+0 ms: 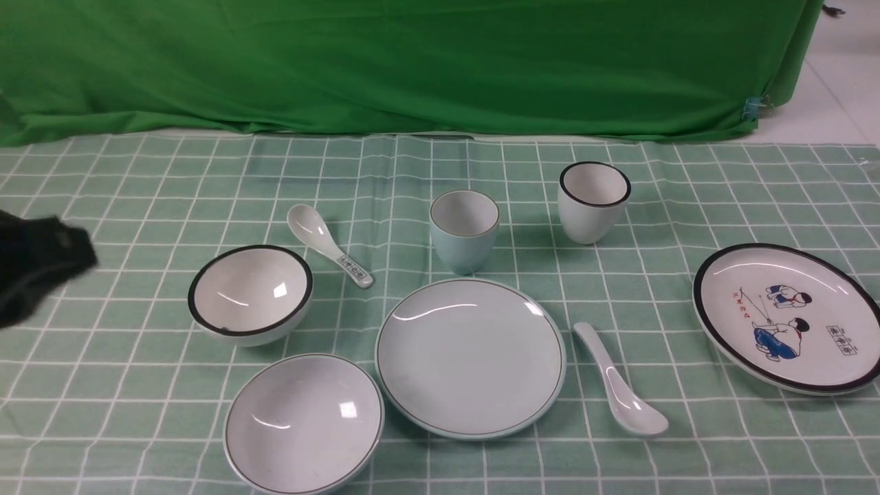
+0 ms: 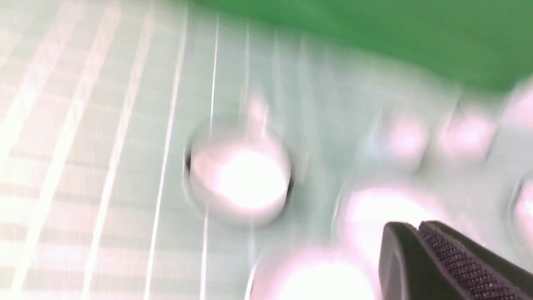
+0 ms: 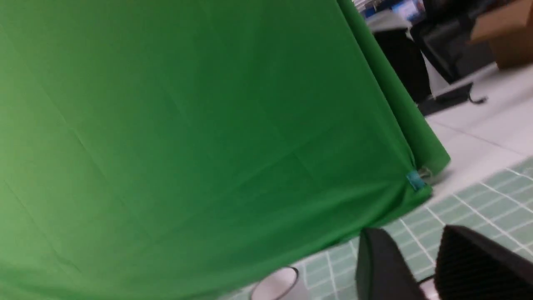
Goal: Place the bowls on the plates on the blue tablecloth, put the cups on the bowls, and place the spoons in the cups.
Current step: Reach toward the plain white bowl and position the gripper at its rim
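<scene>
Left gripper (image 2: 416, 228) was closed, empty; right gripper (image 3: 410, 235) was parted partway, nothing seen held. If the pale bowl (image 1: 304, 423) were nudged by a poorly aimed finger, the pale plate (image 1: 471, 357) just beside it could be shoved. The plain spoon (image 1: 614, 378) was laid right of that plate, its long axis slanted, handle pointed far-left, scoop near-right.

Gridded blue-green tablecloth (image 1: 124, 405), bearing: one black-rimmed white bowl (image 1: 251, 292); one pale bowl (image 1: 302, 423), thin-rimmed, nearer the camera; one plain plate (image 1: 471, 357), central; one figured plate (image 1: 790, 316), black-rimmed, at right; two upright cups, one pale blue (image 1: 464, 230), one black-rimmed (image 1: 592, 203); one pattern-handled spoon (image 1: 326, 244); one plain spoon (image 1: 622, 385). Green backdrop (image 1: 412, 62) behind. Dark, blurred robot part (image 1: 41, 268), left edge.
</scene>
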